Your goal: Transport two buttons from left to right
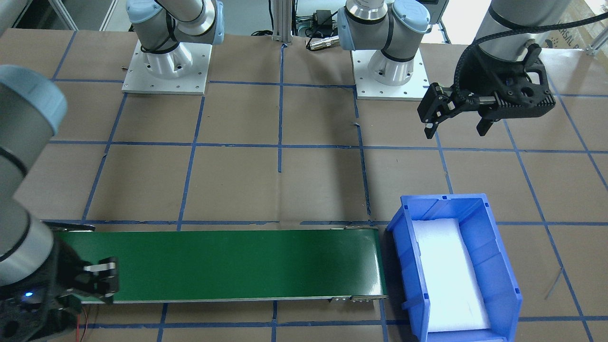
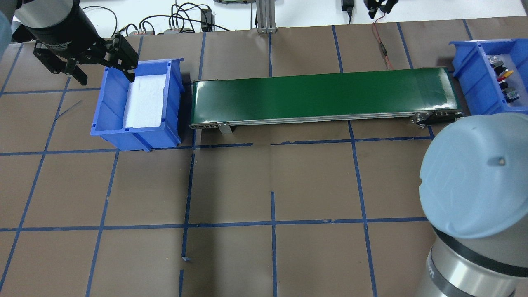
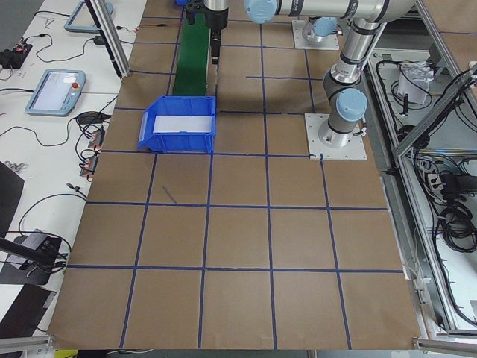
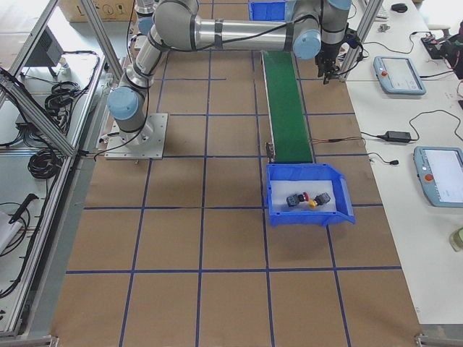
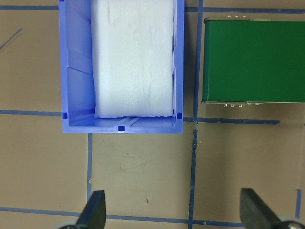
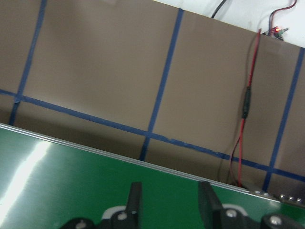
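The red button and the yellow button lie in the right blue bin. They also show in the overhead view, red and yellow. My left gripper hovers at the rear of the left blue bin, which holds only white foam. It is open and empty, with its fingers wide apart. My right gripper is open and empty well above the middle part of the green conveyor belt. Its fingers frame bare belt.
The conveyor runs between the two bins. A red wire lies on the table beyond the belt's long outer edge. The right arm's elbow fills the overhead view's lower right. The arm bases stand at the table's robot side.
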Robot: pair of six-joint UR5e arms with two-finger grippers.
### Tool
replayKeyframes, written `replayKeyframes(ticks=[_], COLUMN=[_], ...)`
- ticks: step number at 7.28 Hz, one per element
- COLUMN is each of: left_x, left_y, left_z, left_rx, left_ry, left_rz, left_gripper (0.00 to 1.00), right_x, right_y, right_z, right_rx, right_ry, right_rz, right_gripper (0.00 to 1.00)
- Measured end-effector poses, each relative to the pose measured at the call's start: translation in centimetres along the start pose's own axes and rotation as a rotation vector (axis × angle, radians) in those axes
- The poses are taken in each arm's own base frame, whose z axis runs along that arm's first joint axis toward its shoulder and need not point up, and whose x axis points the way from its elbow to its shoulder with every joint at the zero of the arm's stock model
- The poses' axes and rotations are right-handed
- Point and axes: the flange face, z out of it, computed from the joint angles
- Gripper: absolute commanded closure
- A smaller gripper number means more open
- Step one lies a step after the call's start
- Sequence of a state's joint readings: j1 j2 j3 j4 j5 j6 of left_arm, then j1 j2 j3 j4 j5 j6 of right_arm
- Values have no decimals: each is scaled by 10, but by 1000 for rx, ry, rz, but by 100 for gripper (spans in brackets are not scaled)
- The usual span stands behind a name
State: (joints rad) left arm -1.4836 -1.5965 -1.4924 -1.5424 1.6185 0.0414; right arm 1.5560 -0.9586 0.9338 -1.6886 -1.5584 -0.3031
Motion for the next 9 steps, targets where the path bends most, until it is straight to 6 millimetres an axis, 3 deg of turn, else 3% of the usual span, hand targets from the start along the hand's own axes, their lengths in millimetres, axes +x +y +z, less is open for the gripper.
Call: replayKeyframes(ticks=[1, 2, 4, 6, 7, 8, 9], left_x=[0, 0, 0, 1, 0, 0, 0], left_y=[-2, -3, -4, -6, -8, -10, -11], left_z=[1, 1, 3, 5, 4, 3, 4], left_rx=[2, 6, 6, 12, 20, 25, 26], left_ry=[1, 2, 4, 4, 3, 2, 3], left_rz=[0, 0, 0, 0, 0, 2, 4], left_gripper=[0, 0, 0, 0, 0, 0, 0], right_x=[-38, -60, -82, -89, -84, -80, -78], right_y=[4, 20, 81, 152, 174, 187, 195], right_z=[-8, -20, -43, -59, -66, -74, -82], right_rx=[-21, -49, -100, -166, -190, -207, -208], right_ry=[-11, -20, -29, -27, -21, -19, -19], right_rz=[40, 80, 115, 136, 147, 153, 154], right_gripper=[50, 50, 50, 48, 20, 0, 0])
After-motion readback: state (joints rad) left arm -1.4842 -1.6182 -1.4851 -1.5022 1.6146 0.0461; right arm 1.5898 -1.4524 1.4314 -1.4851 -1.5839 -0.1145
